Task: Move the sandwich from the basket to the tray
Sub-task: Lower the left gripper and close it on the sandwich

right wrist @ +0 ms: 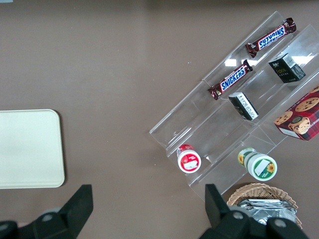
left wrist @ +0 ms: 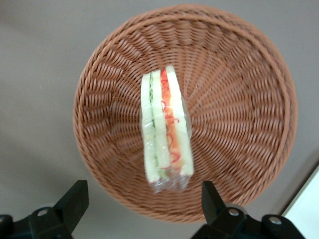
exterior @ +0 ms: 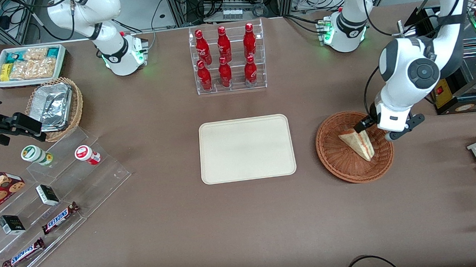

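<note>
While the sandwich [left wrist: 166,127] lies in the basket [left wrist: 239,74], the gripper [left wrist: 142,201] hovers above, fingers apart, apparently clear.

Six red glossy bottles [exterior: 226,58] stand in a clear acrylic rack [exterior: 231,86]; toward the parked arm's end from it lie a tan wicker basket [exterior: 76,108] and two brown Snickers bars [exterior: 60,217]

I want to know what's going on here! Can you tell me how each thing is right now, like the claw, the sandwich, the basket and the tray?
Claw: open, above the basket, holding nothing.
Sandwich: wrapped, lying in the basket, not gripped.
Basket: on the table, sandwich inside.
Tray: flat on the table, nothing on it.
Bottles: upright in their rack, caps on.
</note>
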